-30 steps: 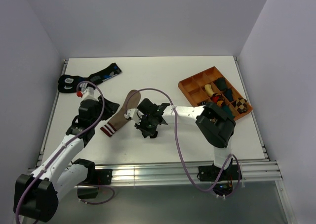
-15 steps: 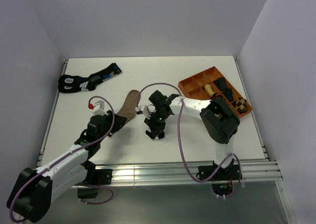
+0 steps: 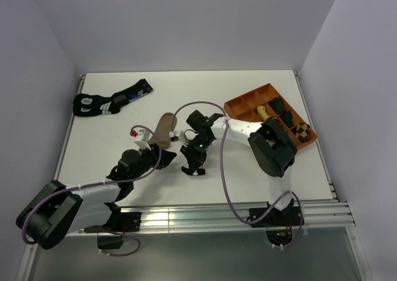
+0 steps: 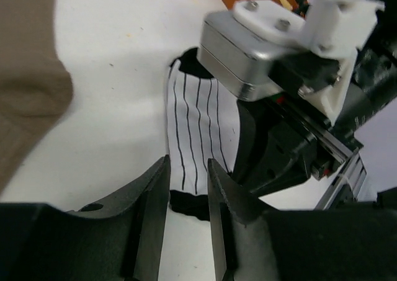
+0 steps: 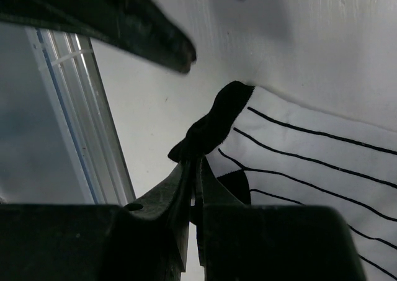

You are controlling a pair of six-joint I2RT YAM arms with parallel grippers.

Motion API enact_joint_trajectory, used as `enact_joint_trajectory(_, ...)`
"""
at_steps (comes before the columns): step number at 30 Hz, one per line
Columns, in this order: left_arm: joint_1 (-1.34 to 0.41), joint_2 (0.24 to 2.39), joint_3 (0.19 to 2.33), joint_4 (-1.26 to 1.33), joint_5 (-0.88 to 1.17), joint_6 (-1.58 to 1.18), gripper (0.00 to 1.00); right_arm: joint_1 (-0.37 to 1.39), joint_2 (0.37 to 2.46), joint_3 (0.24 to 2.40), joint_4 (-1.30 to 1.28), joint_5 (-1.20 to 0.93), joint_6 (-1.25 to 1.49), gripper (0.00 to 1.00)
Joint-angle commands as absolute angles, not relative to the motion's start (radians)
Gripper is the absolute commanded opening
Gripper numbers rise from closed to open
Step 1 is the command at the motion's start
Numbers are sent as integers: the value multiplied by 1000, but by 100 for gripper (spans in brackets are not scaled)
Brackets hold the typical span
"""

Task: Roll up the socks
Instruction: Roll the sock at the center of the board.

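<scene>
Rolling not yet begun; white sock (image 4: 198, 126) lies flat, tan sock (image 3: 164, 129) apart; R gripper (image 5: 195, 169) pinches white sock's black end; L gripper (image 4: 187, 164) narrow, empty.

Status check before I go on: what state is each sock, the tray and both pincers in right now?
Tan sock: lying loose, not rolled.
White striped sock: lying flat, not rolled, black edge pinched.
Right pincer: shut on the White striped sock.
Left pincer: narrowly open, holding nothing.
Black socks: lying unrolled at the far left.
Orange tray: holding rolled bundles.
</scene>
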State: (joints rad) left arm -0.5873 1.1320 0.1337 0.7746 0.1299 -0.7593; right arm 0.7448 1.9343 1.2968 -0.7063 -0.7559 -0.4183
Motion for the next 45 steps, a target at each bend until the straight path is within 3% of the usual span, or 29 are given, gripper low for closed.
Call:
enact_joint_trajectory(1,-621,1206,156,948,205,-700,36,733,1950,1327,-733,-792,-425,9)
enact_joint_trajectory(19,-693,1557,248,1163,301,-719,30,704,1957,1313,-736,-811,-423,7)
enact_joint_trajectory(31,-704,1640,285,1115,330,-729,14,686,1950,1315,-721,-810,-399,7)
enact_joint_trajectory(45,-707,1703,291,1120,347,-744,4,661,1954,1318,-721,-822,-382,6)
